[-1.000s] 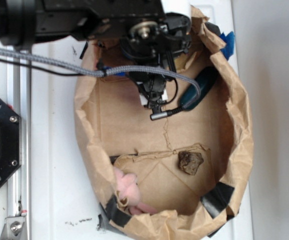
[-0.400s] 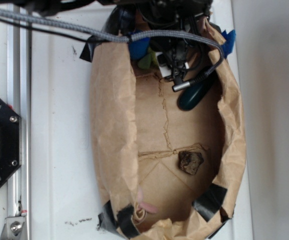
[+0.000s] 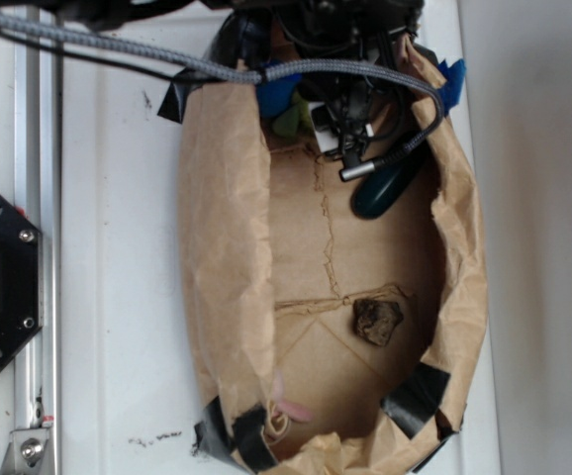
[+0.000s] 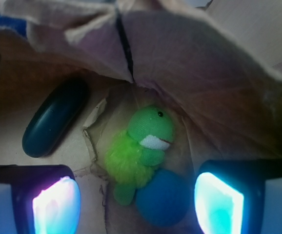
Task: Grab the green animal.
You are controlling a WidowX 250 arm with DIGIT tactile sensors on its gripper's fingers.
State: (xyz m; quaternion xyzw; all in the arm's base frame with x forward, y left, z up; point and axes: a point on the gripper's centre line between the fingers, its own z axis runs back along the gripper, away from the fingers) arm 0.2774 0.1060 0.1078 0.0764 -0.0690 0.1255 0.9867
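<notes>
The green animal (image 4: pixel 140 151), a fuzzy lime-green plush with a round head and a pale patch, lies on the floor of a brown paper bag (image 3: pixel 222 247) at its far end. In the exterior view only a sliver of the green animal (image 3: pixel 288 121) shows beside the arm. My gripper (image 4: pixel 137 204) is open above it, the two glowing pads (image 4: pixel 55 204) standing wide apart on either side. A blue ball (image 4: pixel 164 197) touches the animal's lower side, between the pads. In the exterior view the gripper (image 3: pixel 345 124) is at the bag's top end, its jaws hidden.
A dark green capsule (image 4: pixel 54 117) lies left of the animal, seen also as the capsule (image 3: pixel 387 188) in the exterior view. A brown lump (image 3: pixel 377 320) and a pink toy (image 3: pixel 288 408) sit lower in the bag. Crumpled bag wall (image 4: pixel 180 53) overhangs the animal.
Since a second ago the arm has moved up to the bag's far end and the bag's left wall has folded inward, hiding most of the pink toy. Almost nothing moved in the last half second.
</notes>
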